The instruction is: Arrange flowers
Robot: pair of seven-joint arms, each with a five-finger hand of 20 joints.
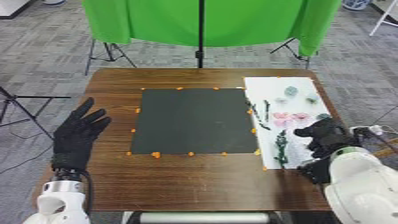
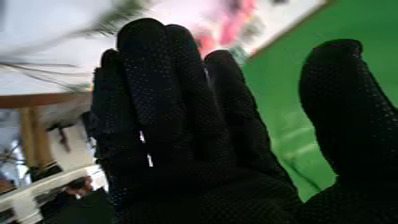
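The right robot hand point(image 1: 327, 136), at the right of the head view, has straight fingers, its thumb spread apart, gripping nothing. The left robot hand point(image 1: 75, 136), at the left of the frame, is likewise straight-fingered, in black fabric. Pink flowers point(image 1: 282, 119) and a long green sprig point(image 1: 281, 149) lie on the white sheet point(image 1: 266, 87), right of centre. The flowers look feather-light, soft and easily crushed; the slender, leafy sprig is probably bendy, best pinched gently along its stem. A matte dark square panel point(image 1: 195, 120) rests mid-frame on the wood-grained worktop point(image 1: 178, 185).
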